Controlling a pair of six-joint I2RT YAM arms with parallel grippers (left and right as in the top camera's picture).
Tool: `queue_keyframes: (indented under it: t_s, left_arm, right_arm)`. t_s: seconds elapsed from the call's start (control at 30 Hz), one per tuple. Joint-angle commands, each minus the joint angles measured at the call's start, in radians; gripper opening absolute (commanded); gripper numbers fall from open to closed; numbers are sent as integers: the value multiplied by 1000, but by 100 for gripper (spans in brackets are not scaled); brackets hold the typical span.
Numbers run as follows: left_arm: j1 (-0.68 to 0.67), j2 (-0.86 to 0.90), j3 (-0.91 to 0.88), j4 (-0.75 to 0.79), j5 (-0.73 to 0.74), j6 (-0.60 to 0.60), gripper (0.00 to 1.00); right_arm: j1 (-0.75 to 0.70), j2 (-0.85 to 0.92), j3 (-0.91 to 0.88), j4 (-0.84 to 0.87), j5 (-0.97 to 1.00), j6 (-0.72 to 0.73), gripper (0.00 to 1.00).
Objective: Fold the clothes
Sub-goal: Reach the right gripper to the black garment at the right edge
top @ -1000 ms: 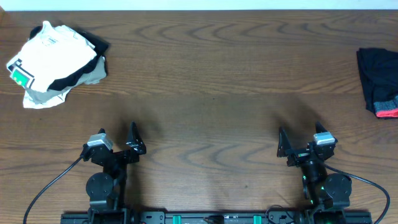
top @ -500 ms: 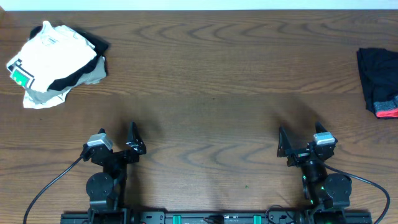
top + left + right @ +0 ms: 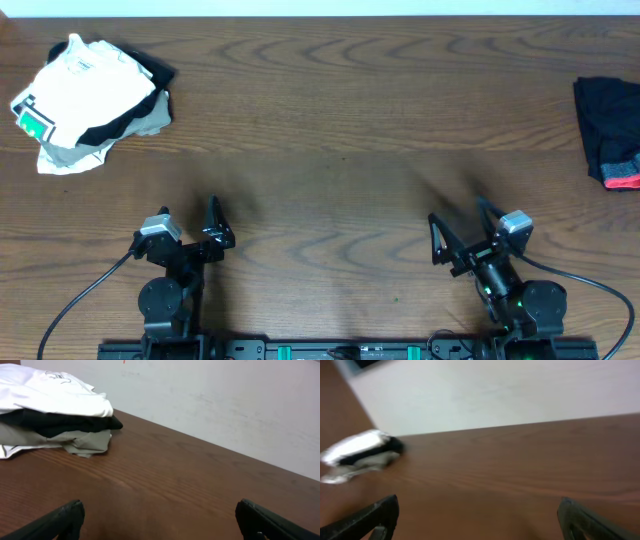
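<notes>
The desk is finished in smooth, faintly glossy wood grain; the clothes are made of soft matt cloth.

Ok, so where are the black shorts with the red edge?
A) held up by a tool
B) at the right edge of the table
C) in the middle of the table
B: the black shorts lie alone at the right edge of the table, their red edge partly cut off by the picture.

left tool fingers wide apart | right tool wide apart, angled left
</notes>
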Motion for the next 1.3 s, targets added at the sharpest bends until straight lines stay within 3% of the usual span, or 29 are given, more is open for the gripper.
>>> queue_keyframes:
  t_s: [0.0,0.1,0.2,0.4,0.53,0.73,0.93,1.13,1.27]
  left_arm:
    - [-5,-7,-19,-35,-37,21,98]
    - [-5,-7,-19,-35,-37,21,98]
    - [-5,-7,-19,-35,-37,21,98]
    - [-5,-7,-19,-34,-37,21,98]
    - [-5,-7,-19,-35,-37,21,98]
    - [-5,-7,-19,-35,-37,21,98]
    - [-5,-7,-19,-35,-37,21,98]
    - [-5,-7,-19,-35,-37,21,98]
    - [-5,-7,-19,-35,-37,21,98]
  right_arm:
    - [-6,-6,-1,120,-160,178,99]
    - [-6,-6,15,342,-214,159,99]
    - [-6,0,93,321,-148,131,99]
    - [-6,132,390,-108,156,-130,99]
    - [-6,334,619,-360,455,-87,99]
    - [-58,701,921,-543,686,-85,99]
    - [-360,1022,1166,-752,505,-49,99]
    - [-699,1220,1212,-739,196,-49,99]
    - [-824,1299,1211,-733,117,-49,99]
